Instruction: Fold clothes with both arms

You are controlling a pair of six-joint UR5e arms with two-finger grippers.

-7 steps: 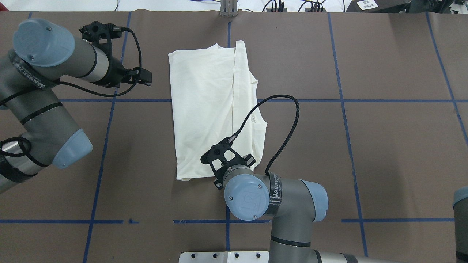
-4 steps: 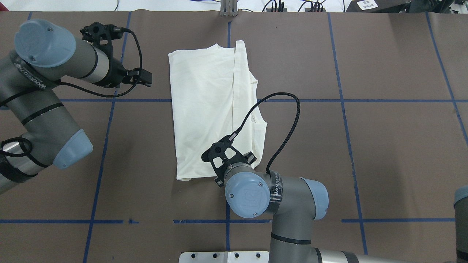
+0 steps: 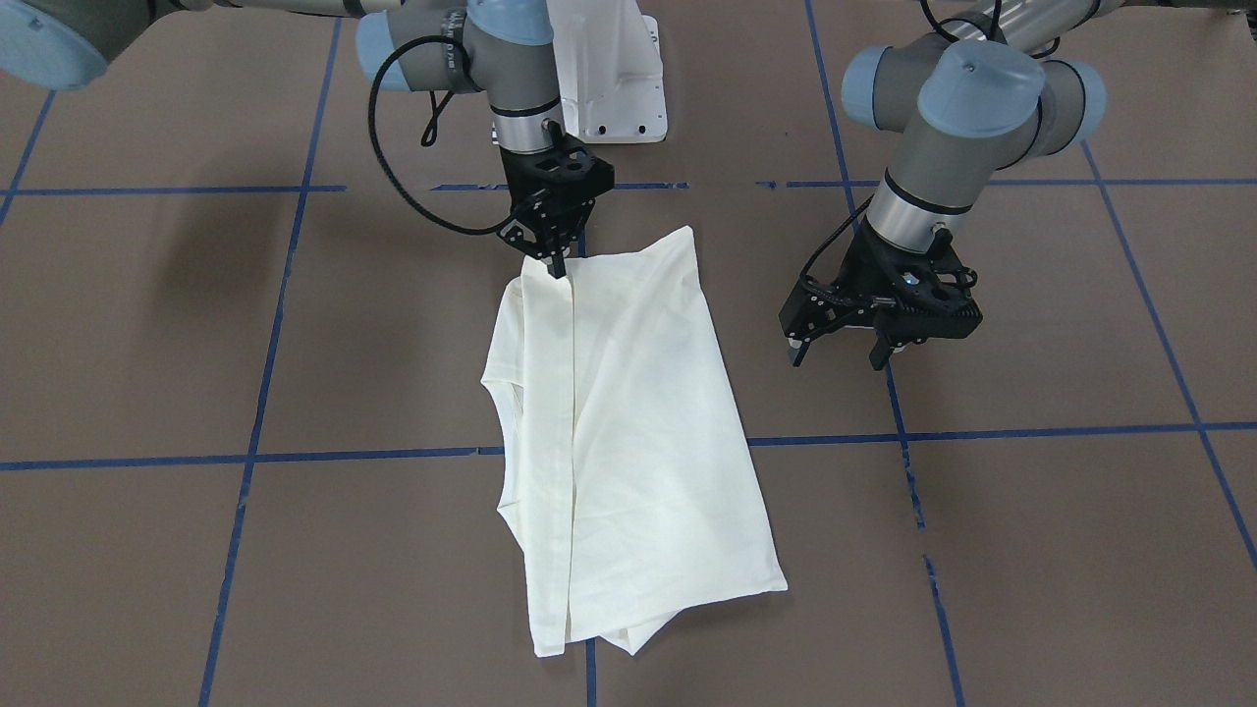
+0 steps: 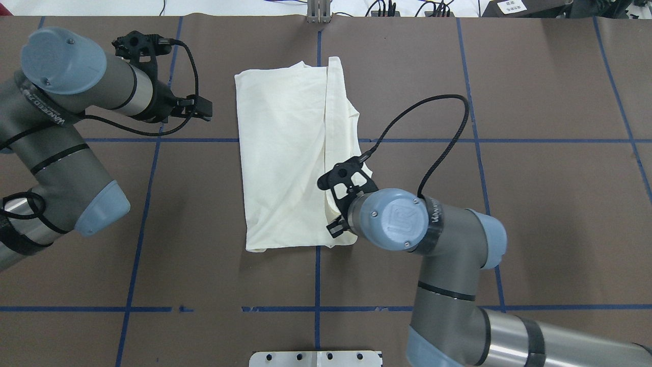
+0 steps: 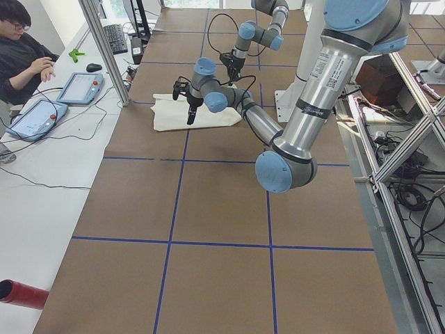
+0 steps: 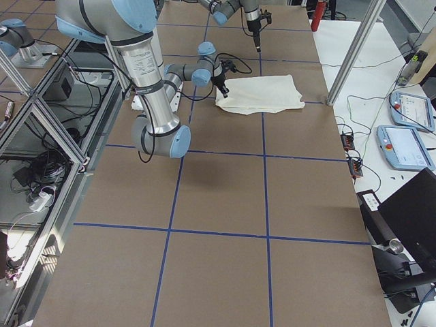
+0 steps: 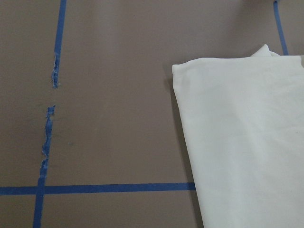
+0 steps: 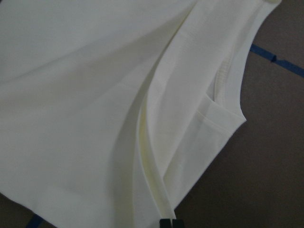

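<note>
from the front, found the right hand [image 3: 557,263] pinching an edge of the cream shirt [image 3: 638,422], laid flat on the tabletop [image 3: 982,550] beyond it; found the left hand [image 3: 837,352] spread, clear of the shirt beside it. from the right wrist, saw fingertips [image 8: 164,223] pressed together at a fold.

Right arm [image 4: 448,243] over folded cream shirt [image 4: 285,153]

Robotics lab: tape-gridded table [image 4: 560,204], teach pendants [image 6: 407,144].
</note>
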